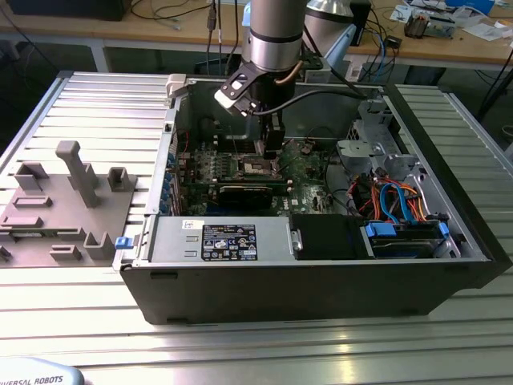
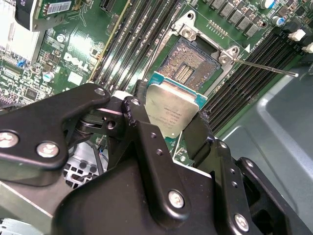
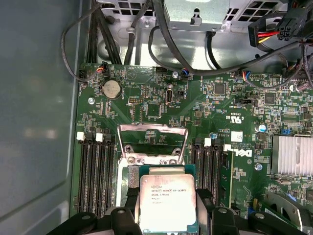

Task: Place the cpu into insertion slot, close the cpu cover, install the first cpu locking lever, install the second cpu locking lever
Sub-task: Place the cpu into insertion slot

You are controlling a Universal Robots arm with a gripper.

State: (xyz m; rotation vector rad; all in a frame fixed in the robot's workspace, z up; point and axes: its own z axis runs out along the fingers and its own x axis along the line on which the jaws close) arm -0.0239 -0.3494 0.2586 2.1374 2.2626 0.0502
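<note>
hand (image 2: 168, 125) holds cpu (image 3: 167, 203) | memory slots (image 3: 95, 171) flank socket (image 2: 188, 61) | cpu cover (image 3: 151, 128) seemingly up

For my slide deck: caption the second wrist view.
The gripper grips the cpu by two edges over the open socket on the green board.

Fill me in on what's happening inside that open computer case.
The robot arm's black gripper is shut on the small square silver-topped cpu, holding it just over the bare socket on the green motherboard. The thin silvery cpu cover stands flipped up, and the chip is not yet seated.
</note>
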